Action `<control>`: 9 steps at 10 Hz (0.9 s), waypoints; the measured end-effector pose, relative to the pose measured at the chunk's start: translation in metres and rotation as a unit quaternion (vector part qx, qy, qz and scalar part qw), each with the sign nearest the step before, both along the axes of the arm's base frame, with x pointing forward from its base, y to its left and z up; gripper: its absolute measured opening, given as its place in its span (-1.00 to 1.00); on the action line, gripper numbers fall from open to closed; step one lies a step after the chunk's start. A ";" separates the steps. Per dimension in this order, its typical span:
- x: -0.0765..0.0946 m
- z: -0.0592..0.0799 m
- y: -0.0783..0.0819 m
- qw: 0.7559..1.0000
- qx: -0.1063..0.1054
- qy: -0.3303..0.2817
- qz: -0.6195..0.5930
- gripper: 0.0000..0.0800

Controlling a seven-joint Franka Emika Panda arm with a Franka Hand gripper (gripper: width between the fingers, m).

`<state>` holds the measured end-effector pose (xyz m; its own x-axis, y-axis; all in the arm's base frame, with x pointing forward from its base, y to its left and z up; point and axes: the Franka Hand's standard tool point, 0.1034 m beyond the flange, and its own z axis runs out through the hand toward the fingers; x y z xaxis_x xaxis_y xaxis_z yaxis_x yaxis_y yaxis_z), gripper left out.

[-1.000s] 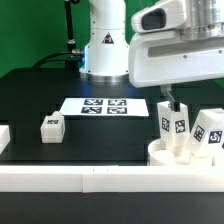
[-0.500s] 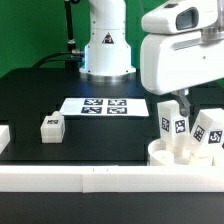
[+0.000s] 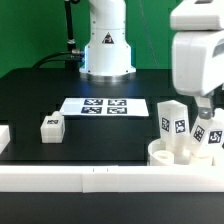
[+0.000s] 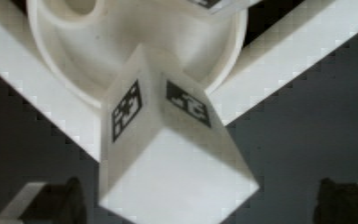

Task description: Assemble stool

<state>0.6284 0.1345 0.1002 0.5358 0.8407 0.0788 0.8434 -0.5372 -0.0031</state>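
Observation:
The round white seat lies at the exterior view's lower right with two tagged legs standing in it. One leg is fully visible. The other leg is partly covered by my gripper, which hangs open right above it. In the wrist view this leg rises from the seat, and my gripper straddles its top, with a dark finger on each side and a gap to the leg. A third leg lies loose on the black table at the left.
The marker board lies flat at mid-table in front of the robot base. A long white border rail runs along the front edge, and its corner frames the seat in the wrist view.
My gripper has turned and shifted slightly toward the exterior view's right, near the second standing leg all along, staying open. The parts have not moved.

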 end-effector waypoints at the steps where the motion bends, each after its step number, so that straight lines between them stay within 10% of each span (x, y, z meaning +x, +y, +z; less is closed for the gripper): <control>1: 0.000 -0.001 -0.002 1.000 -0.002 -0.002 0.031 0.62; 9: 0.006 -0.014 -0.008 0.946 -0.045 -0.011 0.320 0.62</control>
